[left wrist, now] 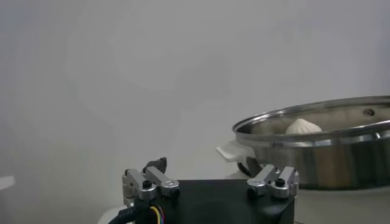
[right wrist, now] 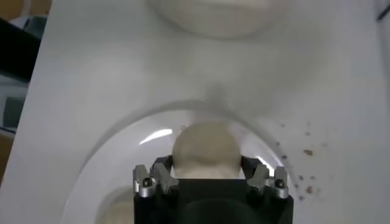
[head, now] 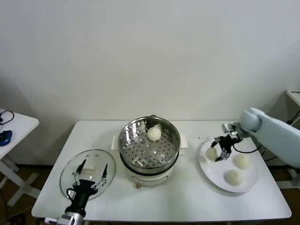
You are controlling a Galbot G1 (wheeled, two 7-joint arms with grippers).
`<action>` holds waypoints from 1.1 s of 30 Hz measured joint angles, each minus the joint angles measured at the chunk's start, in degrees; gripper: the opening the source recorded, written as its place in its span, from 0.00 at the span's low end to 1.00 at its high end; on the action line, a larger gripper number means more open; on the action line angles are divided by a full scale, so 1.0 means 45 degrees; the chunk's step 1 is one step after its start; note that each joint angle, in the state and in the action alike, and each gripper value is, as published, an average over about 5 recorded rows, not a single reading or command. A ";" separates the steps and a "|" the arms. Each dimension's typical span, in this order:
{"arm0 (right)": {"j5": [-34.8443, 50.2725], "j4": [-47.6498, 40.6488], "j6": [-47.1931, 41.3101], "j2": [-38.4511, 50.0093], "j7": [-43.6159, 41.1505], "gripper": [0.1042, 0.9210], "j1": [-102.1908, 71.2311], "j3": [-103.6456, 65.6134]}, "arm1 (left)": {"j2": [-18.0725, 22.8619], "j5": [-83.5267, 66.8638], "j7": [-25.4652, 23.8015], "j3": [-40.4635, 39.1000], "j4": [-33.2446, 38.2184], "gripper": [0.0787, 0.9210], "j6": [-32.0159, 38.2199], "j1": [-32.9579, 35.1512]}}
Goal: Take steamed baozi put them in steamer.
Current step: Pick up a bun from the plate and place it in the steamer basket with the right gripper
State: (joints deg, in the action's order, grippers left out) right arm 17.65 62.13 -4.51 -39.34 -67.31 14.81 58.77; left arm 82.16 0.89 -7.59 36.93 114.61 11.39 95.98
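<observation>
Over the plate (head: 206, 174) on the desk's right, my right tool (head: 219, 153) is open at a bun (right wrist: 205, 148), which I judge must next be lifted leftward into the steamer (head: 126, 143), while my left tool (head: 93, 177) waits open.

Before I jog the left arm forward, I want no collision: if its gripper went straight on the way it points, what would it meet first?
Probably nothing close. The left gripper, jaws open, points past the steamer, which sits off to one side; ahead shows only the blank wall. Depth is hard to judge.
</observation>
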 measured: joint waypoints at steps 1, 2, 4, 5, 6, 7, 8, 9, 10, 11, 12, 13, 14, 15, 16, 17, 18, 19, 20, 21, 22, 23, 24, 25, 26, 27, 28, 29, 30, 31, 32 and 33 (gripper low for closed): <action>0.0323 0.0042 -0.0052 0.0001 -0.0003 0.76 0.0401 0.0280 | 0.0002 0.0000 0.0000 -0.0004 0.0021 0.88 -0.0005 0.0000; 0.0641 0.0082 -0.0102 -0.0005 -0.0008 0.76 0.0804 0.0558 | 0.0002 0.0001 0.0000 -0.0006 0.0042 0.88 -0.0012 0.0001; 0.1254 0.0159 -0.0200 -0.0042 -0.0023 0.77 0.1594 0.1101 | 0.0003 0.0001 0.0001 -0.0006 0.0086 0.88 -0.0027 0.0010; 0.1556 0.0201 -0.0248 -0.0077 -0.0031 0.77 0.1986 0.1364 | 0.0003 0.0001 0.0002 -0.0005 0.0107 0.88 -0.0033 0.0017; 0.1848 0.0243 -0.0296 -0.0125 -0.0037 0.77 0.2361 0.1612 | 0.0003 0.0001 0.0003 -0.0005 0.0125 0.88 -0.0038 0.0025; 0.2146 0.0288 -0.0342 -0.0188 -0.0041 0.77 0.2736 0.1860 | 0.0004 0.0001 0.0003 -0.0006 0.0140 0.88 -0.0040 0.0035; 0.2439 0.0333 -0.0384 -0.0263 -0.0044 0.77 0.3097 0.2097 | 0.0006 0.0000 0.0004 -0.0007 0.0151 0.88 -0.0042 0.0047; 0.2720 0.0374 -0.0425 -0.0349 -0.0044 0.77 0.3437 0.2322 | 0.0009 0.0000 0.0004 -0.0009 0.0155 0.88 -0.0043 0.0058; 0.3001 0.0414 -0.0468 -0.0453 -0.0039 0.77 0.3762 0.2535 | 0.0012 -0.0001 0.0005 -0.0011 0.0158 0.88 -0.0042 0.0071; 0.3275 0.0450 -0.0510 -0.0572 -0.0028 0.77 0.4062 0.2731 | 0.0016 -0.0003 0.0005 -0.0013 0.0159 0.88 -0.0041 0.0085; 0.3535 0.0479 -0.0556 -0.0708 -0.0010 0.76 0.4331 0.2909 | 0.0019 -0.0005 0.0005 -0.0015 0.0159 0.88 -0.0040 0.0096; 0.3785 0.0500 -0.0607 -0.0859 0.0016 0.76 0.4574 0.3072 | 0.0022 -0.0007 0.0005 -0.0016 0.0161 0.88 -0.0038 0.0104; 0.4024 0.0514 -0.0660 -0.1023 0.0050 0.76 0.4787 0.3214 | 0.0024 -0.0012 0.0005 -0.0018 0.0164 0.88 -0.0037 0.0112; 0.4249 0.0521 -0.0712 -0.1199 0.0089 0.76 0.4971 0.3343 | 0.0027 -0.0018 0.0005 -0.0023 0.0170 0.88 -0.0036 0.0116; 0.4461 0.0519 -0.0769 -0.1385 0.0133 0.76 0.5132 0.3463 | 0.0028 -0.0022 0.0006 -0.0032 0.0178 0.88 -0.0036 0.0116; 0.4656 0.0512 -0.0825 -0.1578 0.0180 0.76 0.5267 0.3564 | 0.0030 -0.0025 0.0007 -0.0046 0.0189 0.88 -0.0038 0.0112; 0.4843 0.0500 -0.0882 -0.1788 0.0230 0.76 0.5383 0.3657 | 0.0032 -0.0021 0.0008 -0.0065 0.0205 0.88 -0.0045 0.0103; 0.5015 0.0483 -0.0939 -0.2007 0.0282 0.76 0.5479 0.3739 | 0.0035 -0.0010 0.0008 -0.0091 0.0224 0.88 -0.0057 0.0087; 0.5170 0.0460 -0.0997 -0.2232 0.0336 0.77 0.5549 0.3806 | 0.0041 0.0007 0.0009 -0.0119 0.0248 0.88 -0.0073 0.0064; 0.5319 0.0434 -0.1054 -0.2470 0.0391 0.77 0.5599 0.3862 | 0.0051 0.0031 0.0009 -0.0151 0.0276 0.88 -0.0097 0.0037; 0.5458 0.0403 -0.1114 -0.2717 0.0449 0.77 0.5630 0.3912 | 0.0065 0.0060 0.0009 -0.0184 0.0308 0.88 -0.0126 0.0006; 0.5586 0.0370 -0.1173 -0.2966 0.0509 0.76 0.5643 0.3955 | 0.0077 0.0091 0.0009 -0.0215 0.0342 0.88 -0.0156 -0.0024; 0.5711 0.0333 -0.1230 -0.3230 0.0570 0.76 0.5639 0.3997 | 0.0088 0.0119 0.0009 -0.0244 0.0375 0.88 -0.0188 -0.0050; 0.5828 0.0296 -0.1284 -0.3496 0.0631 0.76 0.5622 0.4038 | 0.0095 0.0148 0.0009 -0.0268 0.0405 0.88 -0.0220 -0.0070; 0.5936 0.0253 -0.1339 -0.3764 0.0693 0.76 0.5591 0.4081 | 0.0096 0.0175 0.0009 -0.0286 0.0435 0.88 -0.0245 -0.0086; 0.6034 0.0204 -0.1391 -0.4044 0.0755 0.76 0.5542 0.4124 | 0.0091 0.0199 0.0009 -0.0299 0.0458 0.88 -0.0266 -0.0097; 0.6123 0.0150 -0.1437 -0.4323 0.0816 0.76 0.5479 0.4168 | 0.0080 0.0221 0.0008 -0.0307 0.0477 0.88 -0.0282 -0.0102; 0.6199 0.0092 -0.1482 -0.4599 0.0877 0.76 0.5405 0.4211 | 0.0066 0.0243 0.0007 -0.0312 0.0491 0.88 -0.0291 -0.0104; 0.6268 0.0030 -0.1524 -0.4879 0.0940 0.76 0.5320 0.4254 | 0.0051 0.0261 0.0006 -0.0317 0.0500 0.88 -0.0296 -0.0104; 0.6327 -0.0030 -0.1561 -0.5148 0.0997 0.76 0.5231 0.4295 | 0.0038 0.0274 0.0005 -0.0321 0.0504 0.88 -0.0299 -0.0102; 0.6375 -0.0090 -0.1594 -0.5401 0.1053 0.76 0.5140 0.4331 | 0.0029 0.0285 0.0003 -0.0325 0.0506 0.88 -0.0299 -0.0098; 0.6415 -0.0151 -0.1627 -0.5649 0.1109 0.76 0.5043 0.4361 | 0.0025 0.0292 0.0003 -0.0329 0.0505 0.88 -0.0297 -0.0093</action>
State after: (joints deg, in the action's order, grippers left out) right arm 46.52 61.45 -11.83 -64.76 -62.32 37.50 78.39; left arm 82.27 2.20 -7.57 35.45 116.89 10.05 95.56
